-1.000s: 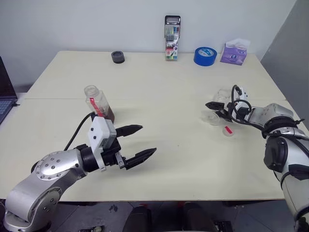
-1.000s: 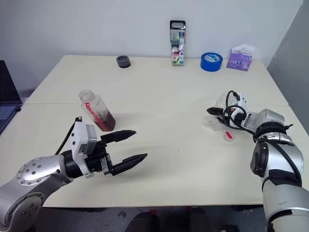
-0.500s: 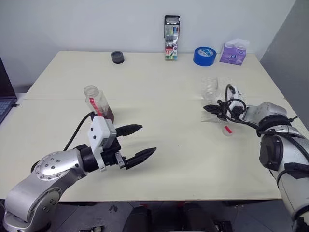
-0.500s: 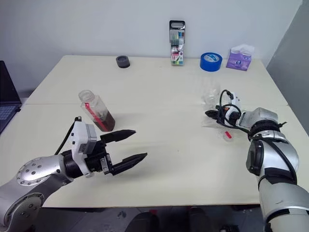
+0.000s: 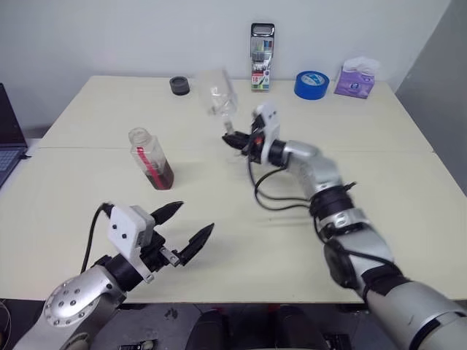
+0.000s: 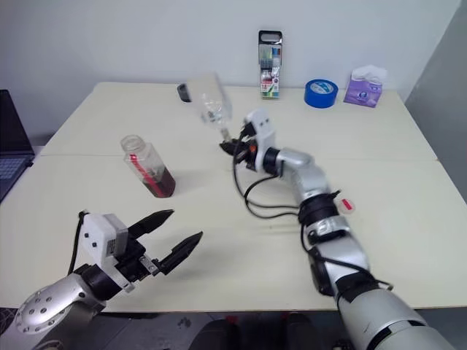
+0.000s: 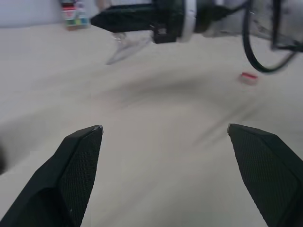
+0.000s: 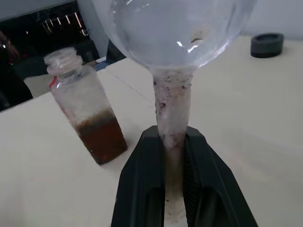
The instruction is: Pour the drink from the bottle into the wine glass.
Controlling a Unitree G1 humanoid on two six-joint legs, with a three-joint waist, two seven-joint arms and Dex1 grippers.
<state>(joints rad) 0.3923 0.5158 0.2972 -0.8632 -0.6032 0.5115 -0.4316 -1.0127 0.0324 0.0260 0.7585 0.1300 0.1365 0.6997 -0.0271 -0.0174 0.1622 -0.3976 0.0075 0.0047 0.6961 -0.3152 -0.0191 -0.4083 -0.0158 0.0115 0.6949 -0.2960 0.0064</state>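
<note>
Right gripper (image 5: 232, 138) pinched on the stem of the wine glass (image 5: 220, 95), held above the middle of the desk (image 5: 306, 240), bowl tilted up and toward the far side; both black fingers (image 8: 142, 189) pressed against the stem in the right wrist view. Glass bowl clear and without liquid.

Bottle (image 5: 149, 158) upright on the desk, left of the glass, uncapped, with the drink (image 5: 160, 175) dark red-brown in its lower part and a red label strip down its side. Well apart from both grippers.

Left gripper (image 5: 191, 227) spread wide, holding nothing, low over the near left part of the desk, nearer than the bottle.

Small red cap (image 6: 346, 205) lying on the desk beyond the right forearm. Along the far edge: marker pack (image 5: 261, 47), blue tape roll (image 5: 311, 84), purple tissue pack (image 5: 354, 78), black round object (image 5: 179, 85).
</note>
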